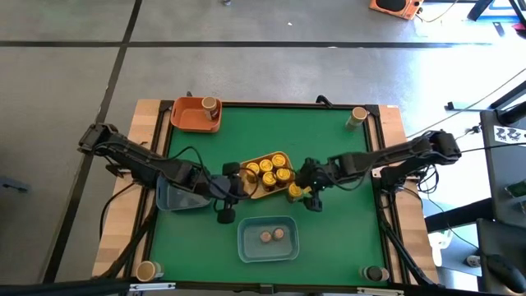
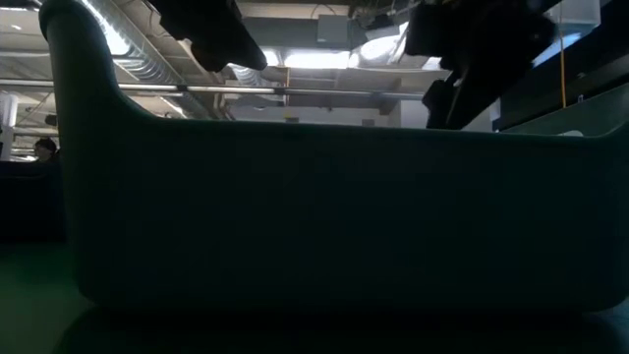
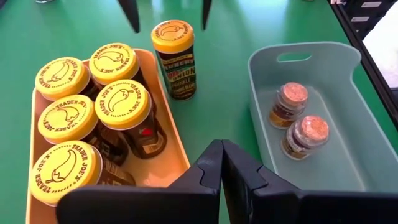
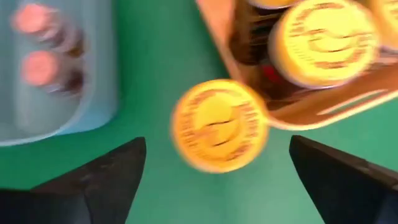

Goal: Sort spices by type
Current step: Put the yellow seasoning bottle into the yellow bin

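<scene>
Yellow-lidded spice jars (image 3: 118, 102), blue tray (image 3: 323, 74), green table (image 1: 329, 238)

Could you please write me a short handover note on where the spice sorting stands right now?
Right pincer: open, above a yellow-lidded jar standing on the green mat beside the yellow tray, not in it.
Left pincer: shut, holding nothing, by the yellow tray.
Done: five yellow-lidded jars in the yellow tray; two tan-lidded jars in the blue tray; one jar in the orange tray.
Left: the loose yellow-lidded jar, plus single jars at the table corners.
</scene>
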Controlling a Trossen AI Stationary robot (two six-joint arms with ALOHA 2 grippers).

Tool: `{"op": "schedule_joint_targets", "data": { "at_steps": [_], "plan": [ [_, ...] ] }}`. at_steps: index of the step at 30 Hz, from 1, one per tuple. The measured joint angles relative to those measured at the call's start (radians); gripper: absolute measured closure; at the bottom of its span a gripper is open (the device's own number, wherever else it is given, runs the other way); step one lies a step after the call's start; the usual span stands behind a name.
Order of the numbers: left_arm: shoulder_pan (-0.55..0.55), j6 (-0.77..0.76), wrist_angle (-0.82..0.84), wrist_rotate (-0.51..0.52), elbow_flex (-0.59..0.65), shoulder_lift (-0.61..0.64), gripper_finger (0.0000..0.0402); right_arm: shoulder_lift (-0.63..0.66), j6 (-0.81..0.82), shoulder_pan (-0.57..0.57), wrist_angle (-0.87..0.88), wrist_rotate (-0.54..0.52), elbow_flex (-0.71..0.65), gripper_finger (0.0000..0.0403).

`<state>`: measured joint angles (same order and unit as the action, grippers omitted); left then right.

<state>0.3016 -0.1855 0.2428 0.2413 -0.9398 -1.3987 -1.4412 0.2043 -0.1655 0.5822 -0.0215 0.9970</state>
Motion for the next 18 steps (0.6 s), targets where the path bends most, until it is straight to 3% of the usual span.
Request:
{"op": "schedule_joint_targets", "data": {
  "at_steps": [4, 10, 13, 18],
  "plan": [
    [0.000, -0.009, 0.000, 0.000, 0.000, 0.000, 0.0396, -0.025, 0.000, 0.002, -0.010, -0.036, 0.000, 0.0022],
    [-0.001, -0.018, 0.001, 0.000, 0.000, 0.000, 0.0396, -0.080, -0.040, -0.006, -0.057, 0.026, 0.000, 0.0025],
    [-0.001, -0.018, 0.001, 0.000, 0.000, 0.000, 0.0396, -0.096, -0.058, -0.008, -0.073, 0.005, 0.002, 0.0030],
    [-0.001, -0.018, 0.002, 0.000, 0.000, 0.000, 0.0396, -0.098, -0.058, -0.005, -0.078, -0.004, 0.002, 0.0096]
  ]
}}
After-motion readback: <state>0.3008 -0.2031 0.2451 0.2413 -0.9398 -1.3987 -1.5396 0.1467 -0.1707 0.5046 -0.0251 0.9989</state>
